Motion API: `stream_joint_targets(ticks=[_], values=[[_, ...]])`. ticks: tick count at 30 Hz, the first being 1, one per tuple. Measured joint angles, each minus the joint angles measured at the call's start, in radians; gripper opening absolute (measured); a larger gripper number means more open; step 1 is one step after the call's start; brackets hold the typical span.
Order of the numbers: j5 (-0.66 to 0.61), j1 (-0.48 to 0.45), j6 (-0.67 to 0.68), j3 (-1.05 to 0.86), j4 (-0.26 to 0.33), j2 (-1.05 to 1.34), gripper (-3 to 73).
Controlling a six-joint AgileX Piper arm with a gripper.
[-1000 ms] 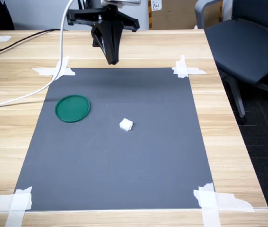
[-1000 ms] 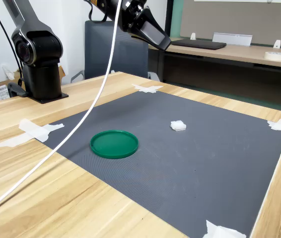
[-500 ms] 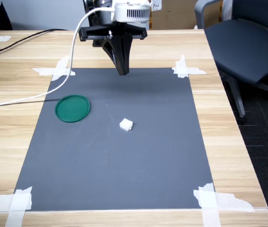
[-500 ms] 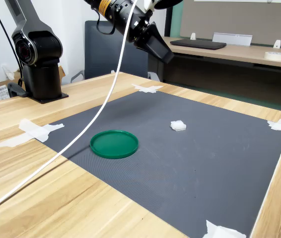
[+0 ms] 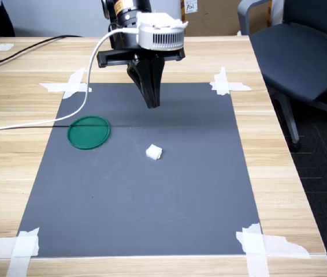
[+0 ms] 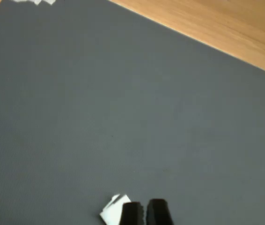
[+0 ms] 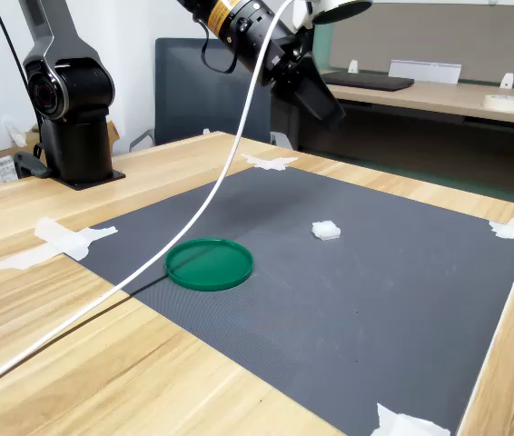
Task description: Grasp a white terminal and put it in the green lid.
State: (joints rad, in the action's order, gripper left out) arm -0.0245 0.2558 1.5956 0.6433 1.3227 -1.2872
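Hovering above the mat, pincer clenched

Covering the wooden table (image 5: 152, 55), a grey mat (image 5: 152, 202) carries everything. Above it hangs the gripper (image 5: 151, 104), fingers pressed together, holding nothing. Apart lie the green lid (image 5: 88, 132) and the white terminal (image 5: 154, 152).

From my station the mat (image 5: 152, 202) read as a matt dark-grey sheet with a fine woven-looking grain, clearest in the second exterior view (image 7: 348, 309). It lay on a table (image 5: 13, 161) of pale wood-grain finish — smooth, with a faint sheen. The corner tape strips (image 5: 227, 83) looked like white crinkled paper tape, torn at the ends. The green lid (image 5: 88, 132) appeared as smooth plastic with a slight gloss on its rim. The white terminal (image 5: 153, 152) looked like matt white plastic. The gripper (image 5: 151, 104) showed black matt plastic fingers — ribbed pads (image 6: 158, 213) in the wrist view. The cable (image 7: 193, 218) was glossy white.
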Motion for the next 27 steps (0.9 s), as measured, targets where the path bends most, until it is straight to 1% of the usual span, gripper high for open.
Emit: stream_joint_targets(ticks=[7, 17, 19, 21, 22, 23, 26, 27], values=[[-0.059, 0.0, -0.005, 0.006, -0.009, -0.065, -2.9], [-0.072, 0.0, -0.005, 0.008, -0.011, -0.092, -2.9], [-0.075, 0.0, -0.008, 0.008, -0.029, -0.105, -2.9], [-0.077, 0.0, -0.031, 0.008, -0.083, -0.124, -2.9], [-0.077, 0.0, -0.064, 0.009, -0.128, -0.135, -2.9], [-0.08, 0.0, -0.113, 0.012, -0.186, -0.145, -2.9], [-0.096, 0.0, -0.328, 0.037, -0.406, -0.172, -2.9], [-0.111, 0.0, -0.422, 0.051, -0.498, -0.18, -2.9]])
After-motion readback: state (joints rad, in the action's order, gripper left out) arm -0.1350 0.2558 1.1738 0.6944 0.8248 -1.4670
